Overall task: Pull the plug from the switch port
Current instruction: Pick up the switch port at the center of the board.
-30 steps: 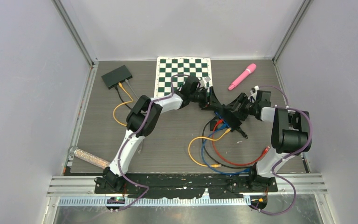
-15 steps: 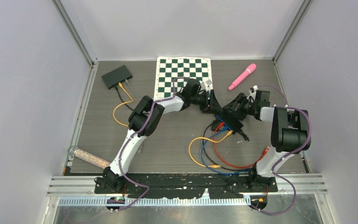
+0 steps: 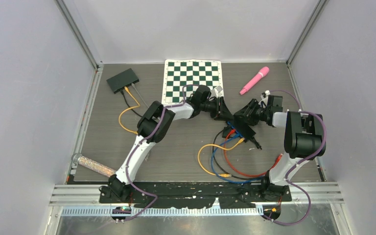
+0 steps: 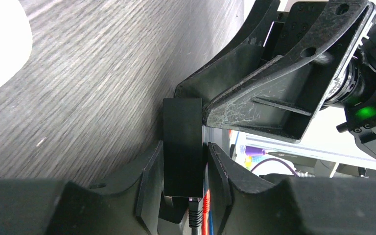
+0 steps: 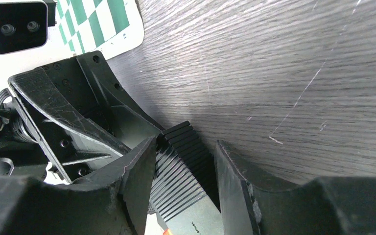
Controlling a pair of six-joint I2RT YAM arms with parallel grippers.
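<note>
On the worktop we clamp the switch with left end effector and right end effector, plugs not yet pulled.

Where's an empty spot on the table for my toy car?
Bare wood lies between the left arm and the left wall, behind the tube. There is more between the left arm and the cables, and a strip between the chessboard and the pink microphone. It's crowded where the left gripper and right gripper clamp the switch.
</note>
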